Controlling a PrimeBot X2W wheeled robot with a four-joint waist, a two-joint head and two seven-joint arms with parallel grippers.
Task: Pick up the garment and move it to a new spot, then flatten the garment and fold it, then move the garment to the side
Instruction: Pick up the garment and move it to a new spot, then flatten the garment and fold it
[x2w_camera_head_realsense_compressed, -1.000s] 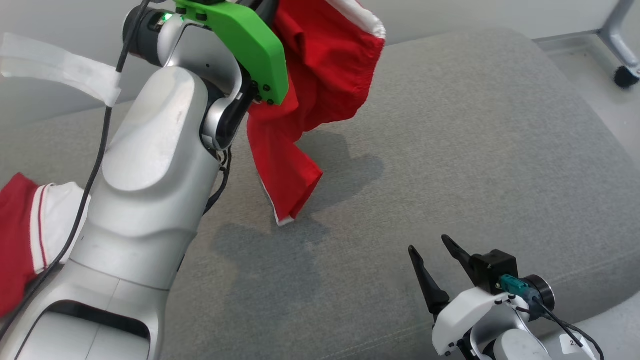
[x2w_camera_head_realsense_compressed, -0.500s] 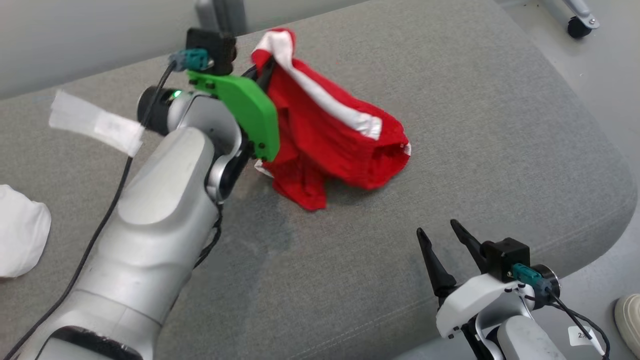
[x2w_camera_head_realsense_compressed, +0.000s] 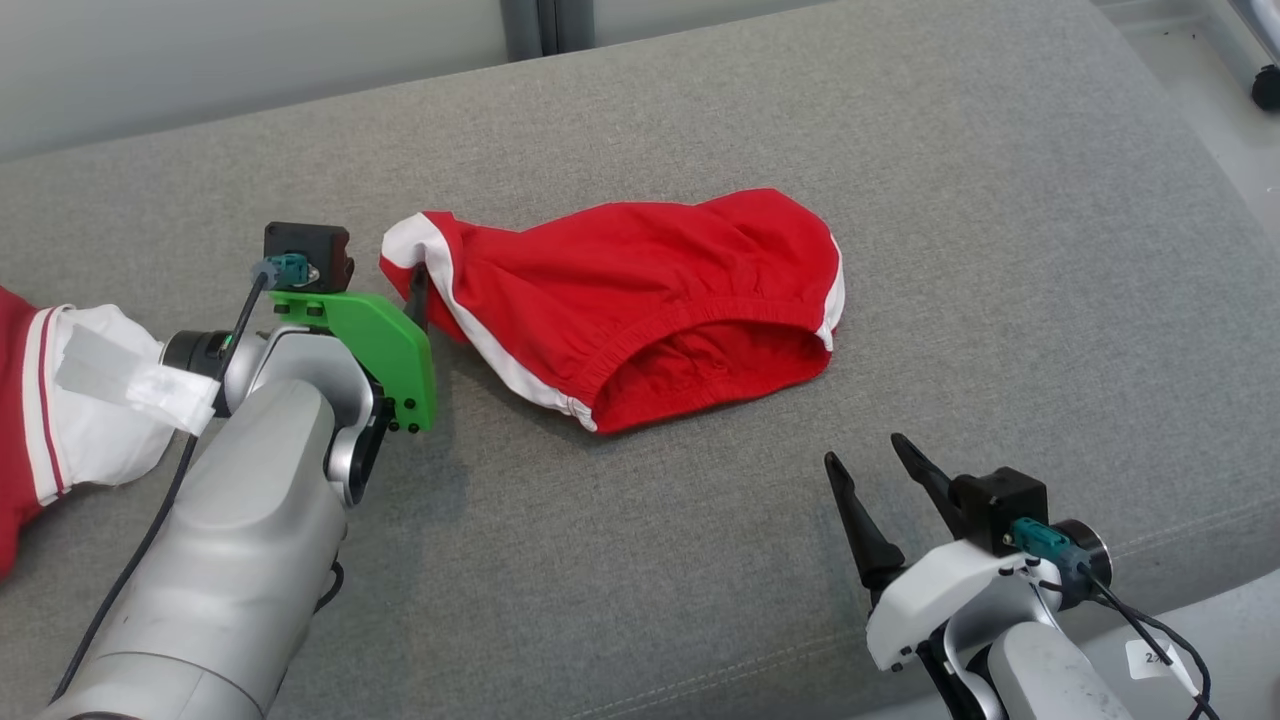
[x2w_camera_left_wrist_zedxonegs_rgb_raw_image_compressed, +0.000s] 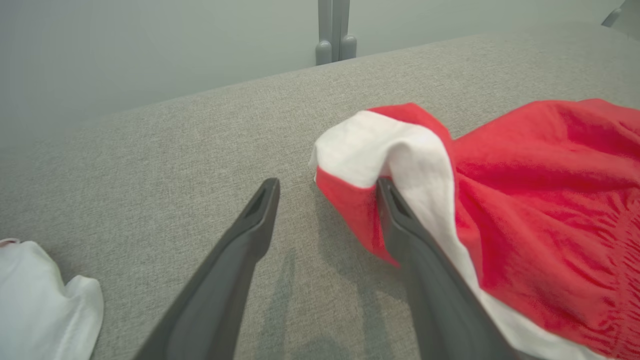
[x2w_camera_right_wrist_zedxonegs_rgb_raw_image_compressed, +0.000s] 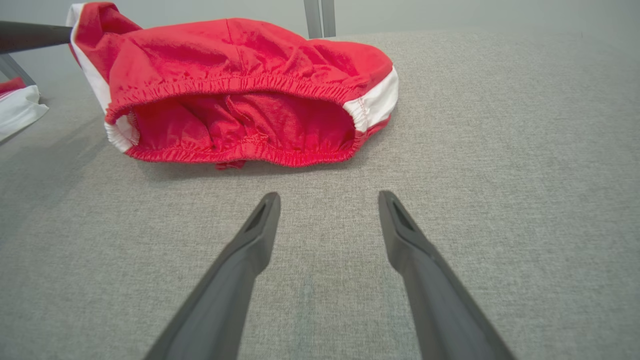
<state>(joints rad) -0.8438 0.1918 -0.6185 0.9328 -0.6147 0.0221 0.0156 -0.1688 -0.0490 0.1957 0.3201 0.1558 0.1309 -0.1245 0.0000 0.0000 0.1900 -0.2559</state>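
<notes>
A wide grey cushion (x2w_camera_head_realsense_compressed: 1000, 200) bears the red shorts (x2w_camera_head_realsense_compressed: 650, 290), which lie spread near its middle with the waistband toward the robot. A red-and-white cloth (x2w_camera_head_realsense_compressed: 90, 450) lies at its left. The left gripper (x2w_camera_left_wrist_zedxonegs_rgb_raw_image_compressed: 327, 186) is spread, with one finger under the shorts' white-trimmed corner. The right gripper (x2w_camera_head_realsense_compressed: 865, 452) gapes empty near the waistband.

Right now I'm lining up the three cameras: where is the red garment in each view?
Head view: red garment at centre, on the grey cushion.
Left wrist view: red garment along the right side.
Right wrist view: red garment upper left, waistband opening facing the camera.
Shared landmark: the grey post behind the cushion.
</notes>
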